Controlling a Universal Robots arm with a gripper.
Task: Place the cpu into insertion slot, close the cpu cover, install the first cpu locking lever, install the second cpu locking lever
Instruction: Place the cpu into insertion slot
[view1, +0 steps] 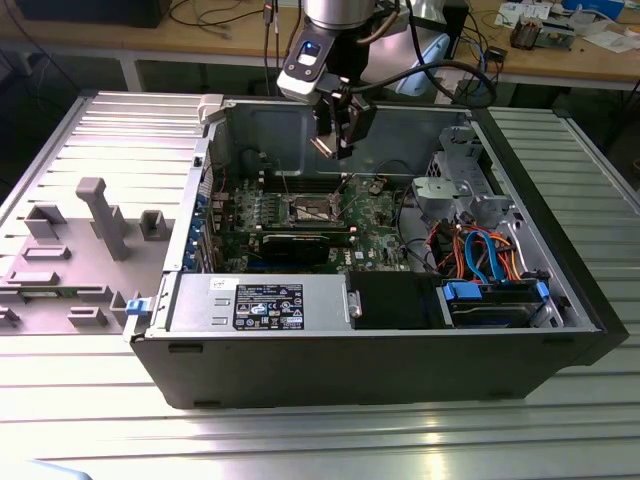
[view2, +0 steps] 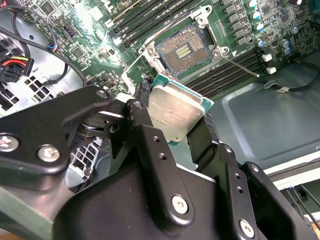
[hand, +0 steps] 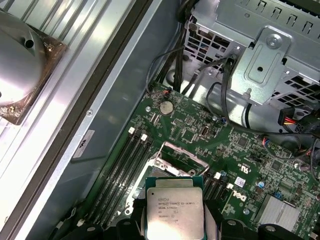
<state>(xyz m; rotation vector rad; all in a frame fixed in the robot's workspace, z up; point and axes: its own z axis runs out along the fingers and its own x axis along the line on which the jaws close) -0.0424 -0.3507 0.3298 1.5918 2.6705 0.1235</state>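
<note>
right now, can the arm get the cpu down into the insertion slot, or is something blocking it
Probably yes. The end effector holds the cpu above the open case, and the insertion slot shows its gold contact field bare beneath, with no cable or part seen crossing between them.

Case open on top; room above insertion slot (view2: 182, 50) free, contact field uncovered. Pincer (view2: 170, 117) gripping cpu (view2: 177, 107) hangs over it, apart. Drive cage (view1: 455, 175) and cables (view1: 480, 250) crowd exterior view's right. Graphics card (view1: 305, 243) just beside slot; case wall (view1: 270, 125) behind. Thin lever (view2: 240, 65) juts across memory slots (view2: 215, 82).
</note>
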